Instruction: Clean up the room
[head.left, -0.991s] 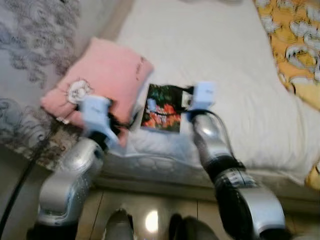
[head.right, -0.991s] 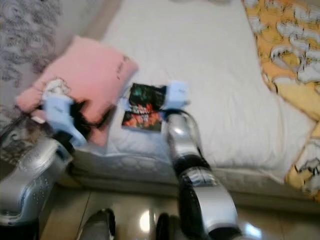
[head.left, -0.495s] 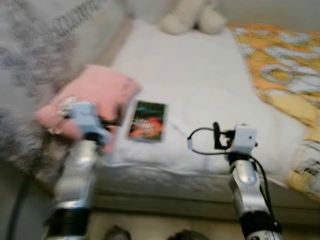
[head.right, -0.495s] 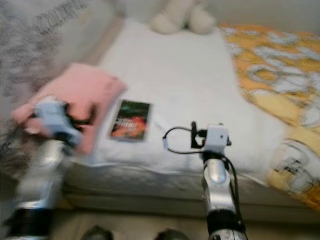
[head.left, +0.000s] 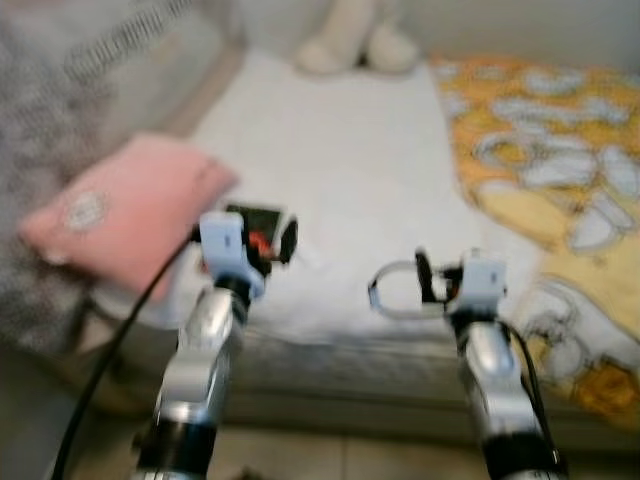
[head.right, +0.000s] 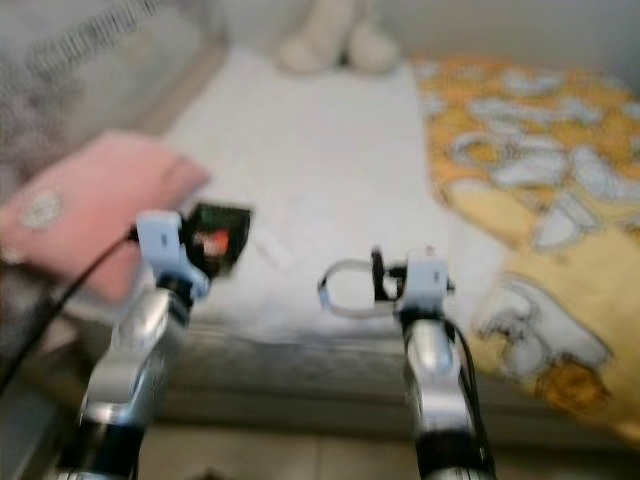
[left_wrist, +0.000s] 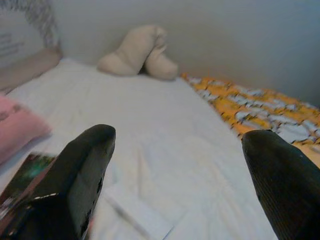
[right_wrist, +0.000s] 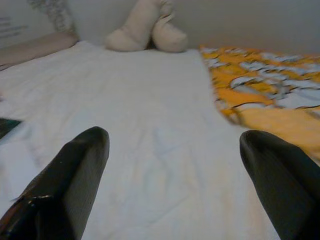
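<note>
One book (head.left: 258, 232) flat on the white bed (head.left: 340, 170), near its front edge, just beside one pink pillow (head.left: 120, 215). One beige plush toy (left_wrist: 140, 52) at the far end, one orange blanket (head.left: 540, 160) along the right. Broad bare sheet between. Left claw (left_wrist: 175, 175) released, above the book; right claw (right_wrist: 175, 170) released over the sheet, farther right than a second ago.

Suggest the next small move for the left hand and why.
Probably ease the left hand down and toward the dark book lying on the white sheet beside the pink pillow. Its fingers are spread wide and hold nothing, and the book sits just off one fingertip in the left wrist view. The right hand is open too, over bare sheet.
</note>
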